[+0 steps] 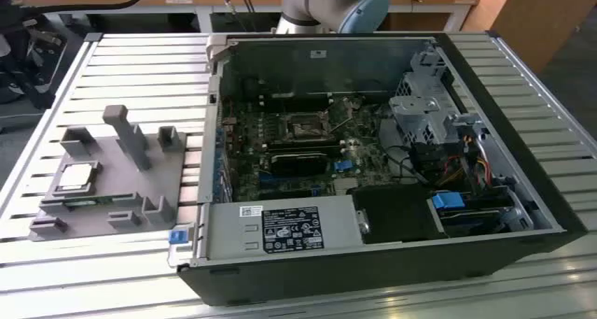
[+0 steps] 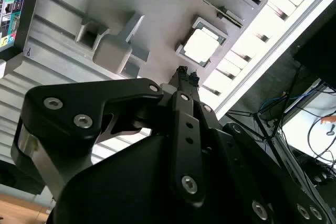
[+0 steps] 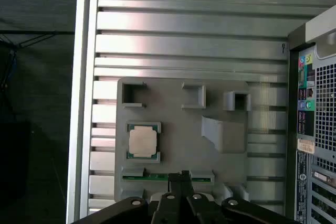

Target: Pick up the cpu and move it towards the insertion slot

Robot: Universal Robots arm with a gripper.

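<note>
- Gripper (image 2: 184,73) (image 3: 179,176): in both wrist views the two black fingers were pressed together at the tips, with nothing between them.
- Grey plastic tray (image 1: 105,185) (image 2: 152,3) (image 3: 178,129) lay flat on the slatted aluminium table (image 1: 140,60), at the exterior view's left of the open computer case (image 1: 373,270) and just beside it.
- Tray contents: the cpu (image 1: 77,177) (image 2: 201,45) (image 3: 143,141) sat flat in its square recess, silvery top up, held by corner tabs. A thin green memory stick (image 1: 80,204) (image 3: 147,176) stood on edge in the narrow slot just beside the cpu. The other recesses appeared unfilled; one tall post (image 1: 128,137) rose from the tray.
- Gripper position: the tips hung high over the tray, near the cpu but apart from it. No contact with the chip was seen.
- Case contents, exterior view: the motherboard lay on the floor of the case. The insertion slot (image 1: 305,129), a dark square framed by a shiny bracket, looked unoccupied. A long black card (image 1: 298,162) sat just beside the slot, toward the labelled metal box (image 1: 279,229).
- The cpu and the insertion slot were well apart, the case wall between them.
</note>
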